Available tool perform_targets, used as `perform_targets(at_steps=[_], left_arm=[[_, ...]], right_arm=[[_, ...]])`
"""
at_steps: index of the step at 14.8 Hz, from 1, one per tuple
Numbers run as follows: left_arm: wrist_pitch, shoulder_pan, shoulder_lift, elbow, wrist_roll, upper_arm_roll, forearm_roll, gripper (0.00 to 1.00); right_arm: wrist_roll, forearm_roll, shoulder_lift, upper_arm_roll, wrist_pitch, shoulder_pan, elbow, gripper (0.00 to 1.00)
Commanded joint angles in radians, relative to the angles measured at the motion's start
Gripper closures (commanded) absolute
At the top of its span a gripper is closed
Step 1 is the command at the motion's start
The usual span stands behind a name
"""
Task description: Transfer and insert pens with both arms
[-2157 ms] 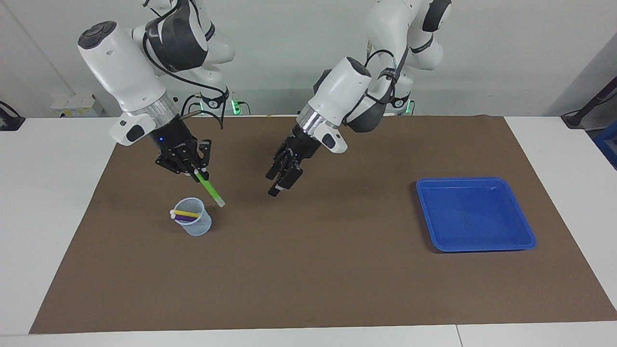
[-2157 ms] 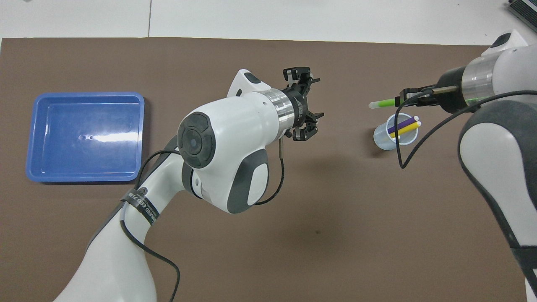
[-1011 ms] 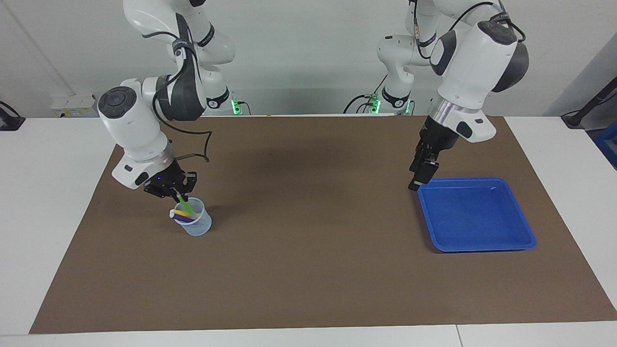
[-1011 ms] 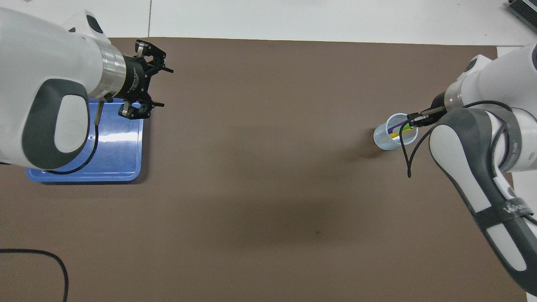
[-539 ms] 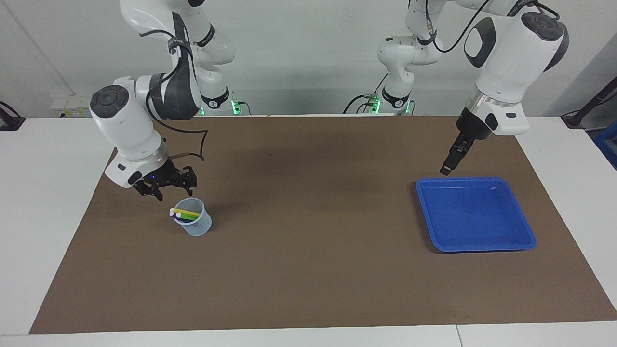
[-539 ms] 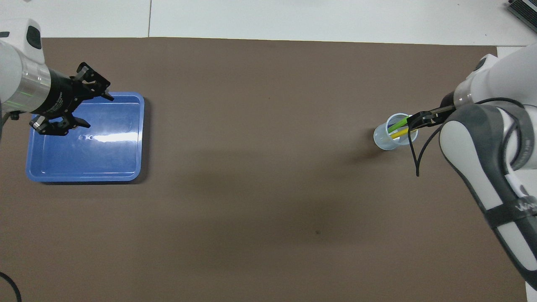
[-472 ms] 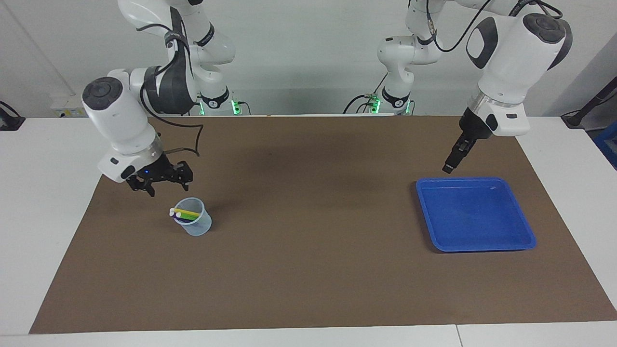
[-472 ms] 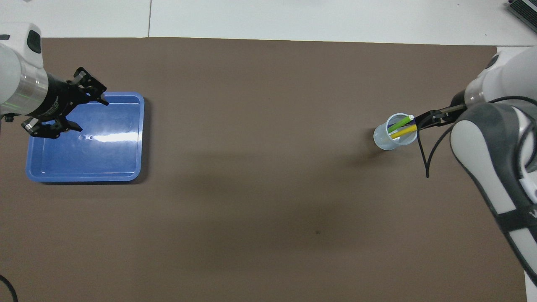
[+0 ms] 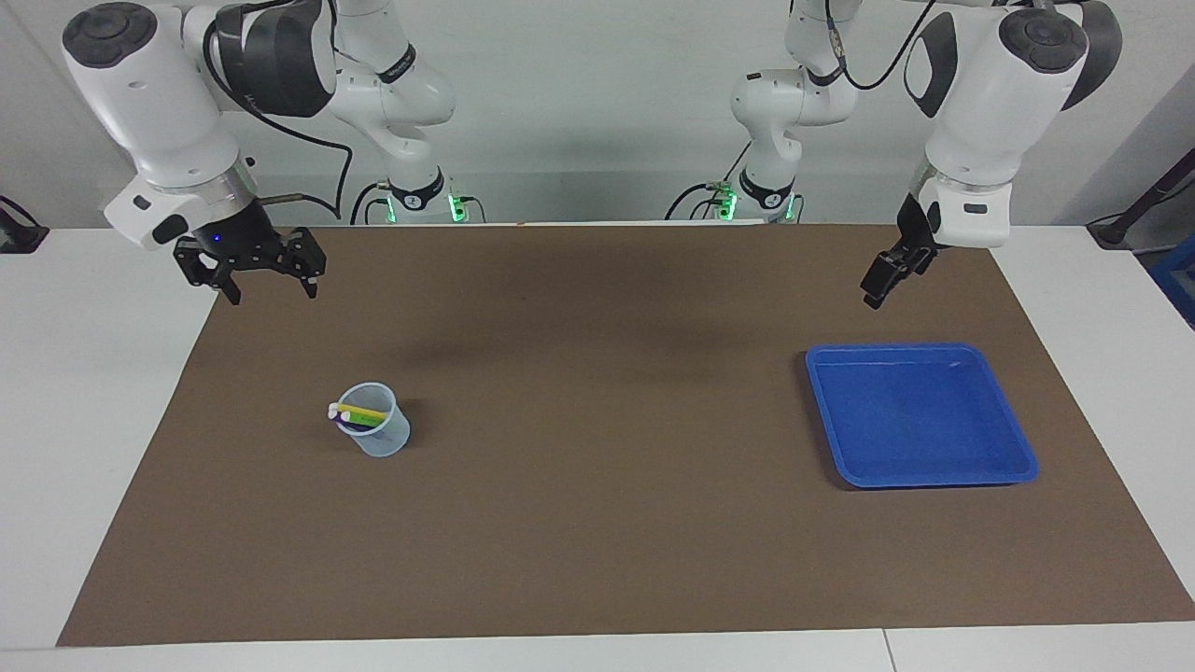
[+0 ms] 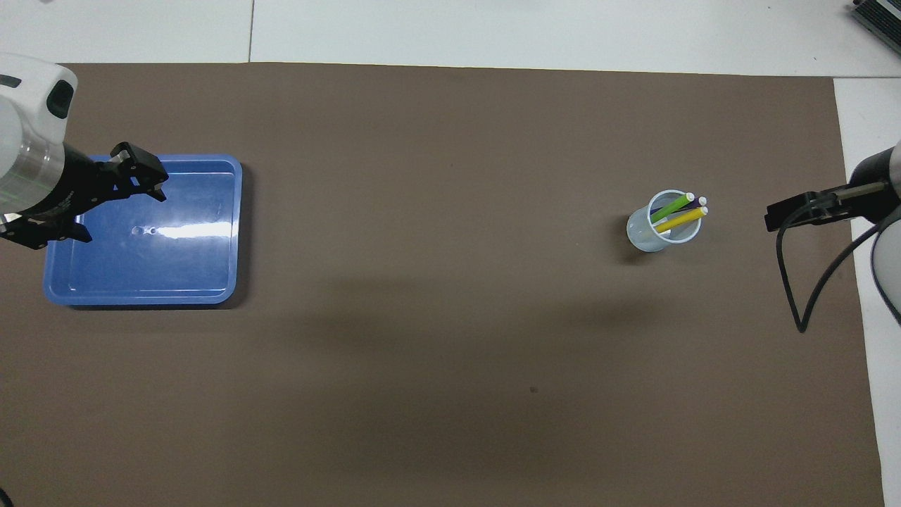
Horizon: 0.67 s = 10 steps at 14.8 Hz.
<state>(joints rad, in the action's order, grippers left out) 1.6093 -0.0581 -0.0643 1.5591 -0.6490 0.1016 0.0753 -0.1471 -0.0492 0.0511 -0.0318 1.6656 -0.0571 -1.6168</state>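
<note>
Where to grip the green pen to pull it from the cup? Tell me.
Grip the green pen just below its pale cap, the only part clear of the cup rim. Come from above, fingers across the shaft, pulling along its lean; the purple pen and yellow pen lie close beside it.

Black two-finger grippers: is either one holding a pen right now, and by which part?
Neither. The right gripper is open and bare; nothing shows in the left gripper. All three pens stand in the clear plastic cup.

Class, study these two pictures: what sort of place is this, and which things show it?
Most likely a robotics lab: two white robot arms mounted at a table, a brown mat as work surface, and staged props, a cup of pens and a blue tray.
</note>
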Motion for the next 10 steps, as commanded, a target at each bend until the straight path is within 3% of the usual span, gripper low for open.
perform_targets(at_steps=[1,4,8,10], left_arm=[[-0.112,0.007,0.008,-0.04,0.092,-0.002,0.027,0.0],[-0.204,0.009,0.02,-0.031,0.302,0.0,0.064,0.0],[-0.21,0.009,0.034,-0.03,0.33,-0.002,0.064,0.0],[-0.253,0.041,0.078,-0.024,0.434,-0.01,0.061,0.0]], right_arm=[[0.04,0.0,0.006,-0.017,-0.013,0.005,-0.006,0.0],[0.046,0.04,-0.002,-0.017,-0.026,0.005,-0.018,0.0],[0.046,0.04,-0.013,-0.017,-0.029,0.005,-0.034,0.0],[0.046,0.042,-0.013,-0.017,-0.024,0.005,-0.035,0.0]])
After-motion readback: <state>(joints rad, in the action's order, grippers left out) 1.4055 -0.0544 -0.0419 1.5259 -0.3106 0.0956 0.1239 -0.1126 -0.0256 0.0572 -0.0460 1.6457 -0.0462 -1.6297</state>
